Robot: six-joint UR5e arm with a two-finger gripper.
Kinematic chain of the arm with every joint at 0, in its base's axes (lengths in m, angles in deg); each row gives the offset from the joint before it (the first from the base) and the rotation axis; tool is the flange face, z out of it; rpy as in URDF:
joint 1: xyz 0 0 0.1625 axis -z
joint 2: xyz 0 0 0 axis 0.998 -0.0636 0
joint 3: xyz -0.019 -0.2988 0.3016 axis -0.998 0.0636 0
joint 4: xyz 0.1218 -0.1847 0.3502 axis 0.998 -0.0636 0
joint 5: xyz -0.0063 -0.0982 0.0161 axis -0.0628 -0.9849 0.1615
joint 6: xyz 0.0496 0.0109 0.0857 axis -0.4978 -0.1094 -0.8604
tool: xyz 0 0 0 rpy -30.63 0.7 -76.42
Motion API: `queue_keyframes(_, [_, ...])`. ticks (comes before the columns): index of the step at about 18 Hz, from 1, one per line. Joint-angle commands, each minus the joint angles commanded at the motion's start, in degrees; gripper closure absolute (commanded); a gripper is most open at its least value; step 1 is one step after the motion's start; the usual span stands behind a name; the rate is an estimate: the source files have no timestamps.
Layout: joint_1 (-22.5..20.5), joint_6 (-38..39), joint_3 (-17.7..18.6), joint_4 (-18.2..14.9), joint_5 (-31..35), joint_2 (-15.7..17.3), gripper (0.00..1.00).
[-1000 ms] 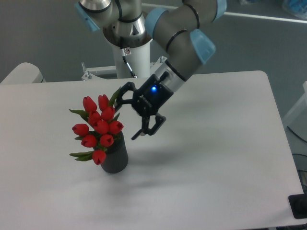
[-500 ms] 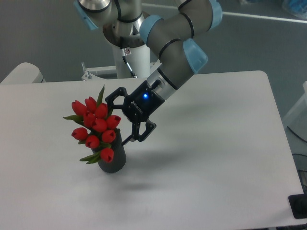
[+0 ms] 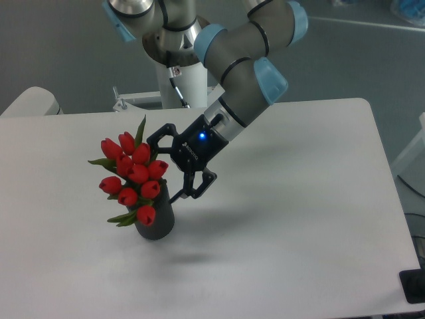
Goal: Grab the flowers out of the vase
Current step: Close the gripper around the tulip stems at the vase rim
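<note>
The flowers (image 3: 132, 174), a bunch of red tulip buds with green leaves, stand in the dark grey vase (image 3: 158, 220) on the left half of the white table (image 3: 292, 219) and lean to the left. My gripper (image 3: 165, 170) is open right beside the bunch on its right, just above the vase's rim. One finger (image 3: 157, 137) reaches behind the top right buds and the other (image 3: 188, 192) sits low by the vase mouth. The stems are hidden behind the buds and the gripper, so I cannot tell whether the fingers touch them.
The arm's base column (image 3: 178, 73) stands at the table's back edge behind the vase. A white rounded object (image 3: 30, 101) lies off the back left corner. A dark object (image 3: 414, 286) sits at the front right corner.
Over the last second the gripper moved left and down to the bunch, and the flowers tipped to the left. Since half a second ago almost nothing has moved.
</note>
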Motion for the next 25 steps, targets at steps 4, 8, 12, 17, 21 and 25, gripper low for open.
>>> queue_keyframes(4, [1.76, 0.44, 0.0, 0.18, -0.7, -0.53, 0.0])
queue_keyframes(8, [2.73, 0.35, 0.09, 0.26, -0.97, -0.97, 0.0])
queue_keyframes(12, [2.82, 0.0, 0.09, 0.26, -1.49, -1.32, 0.0])
queue_keyframes(17, [3.17, -0.09, 0.79, 0.53, -6.49, -1.93, 0.0])
queue_keyframes(21, [3.26, -0.09, 0.88, 0.79, -7.65, -2.03, 0.33])
queue_keyframes(25, [3.08, -0.18, 0.79, 0.79, -7.65, -1.94, 0.88])
